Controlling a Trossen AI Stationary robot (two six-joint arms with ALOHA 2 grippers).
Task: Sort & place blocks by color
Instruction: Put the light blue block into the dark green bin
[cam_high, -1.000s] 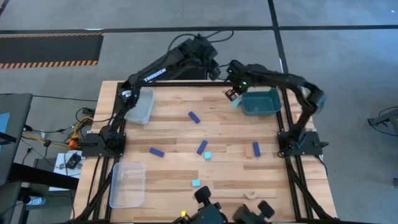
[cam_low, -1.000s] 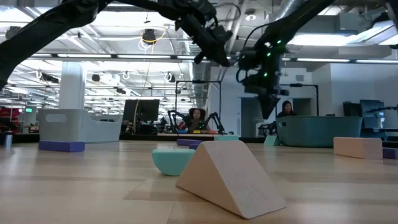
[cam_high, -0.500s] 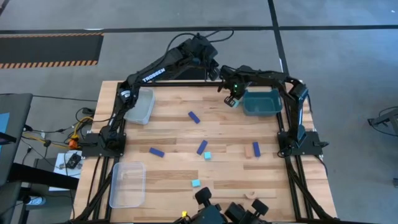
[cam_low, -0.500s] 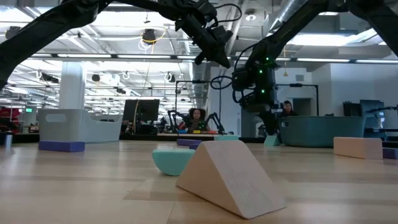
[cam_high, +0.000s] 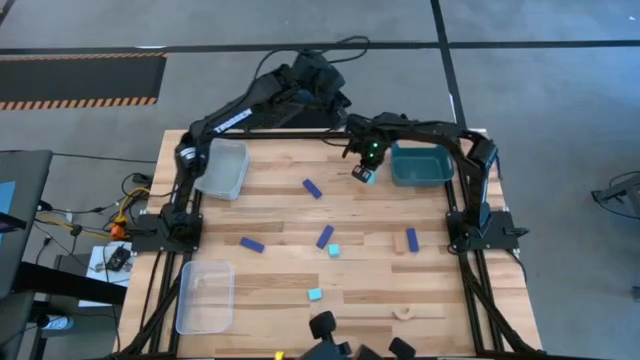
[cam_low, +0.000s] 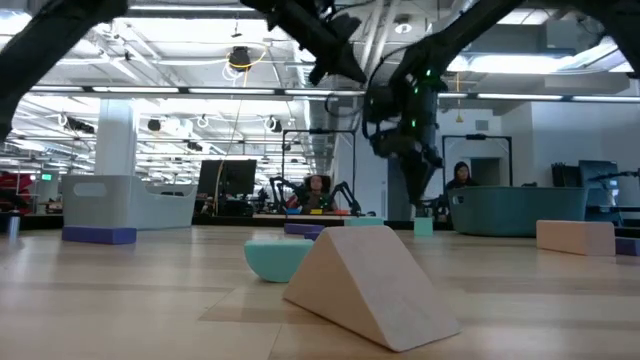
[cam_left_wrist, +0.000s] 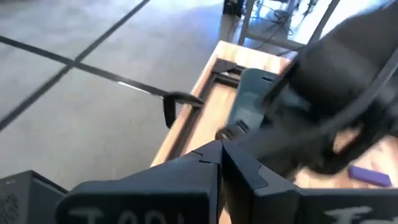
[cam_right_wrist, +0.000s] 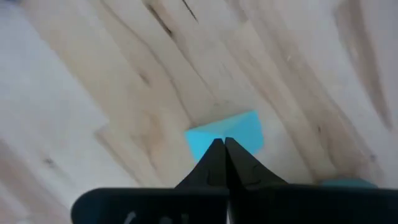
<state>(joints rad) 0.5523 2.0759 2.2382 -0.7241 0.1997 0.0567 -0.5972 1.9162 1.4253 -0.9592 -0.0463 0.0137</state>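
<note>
- High view: the right claw (cam_high: 366, 172) hangs at the table's 12 o'clock edge, just at 9 o'clock of the teal bin (cam_high: 420, 178); its wrist view shows the fingertips (cam_right_wrist: 219, 155) pressed together, pinching nothing.
- A cyan wedge (cam_right_wrist: 227, 133) lies on the boards directly under those tips; whether they touch it cannot be told.
- The step in hand looks like lining up on this wedge; next, the fingers must spread, drop astride it and close, then carry it into a bin.
- The left claw (cam_left_wrist: 221, 163), also pressed together, waits beyond the table's 12 o'clock edge.
- Farther out, blue bars (cam_high: 312, 188) and another cyan block (cam_high: 333, 250) lie scattered mid-table, unsorted.
</note>
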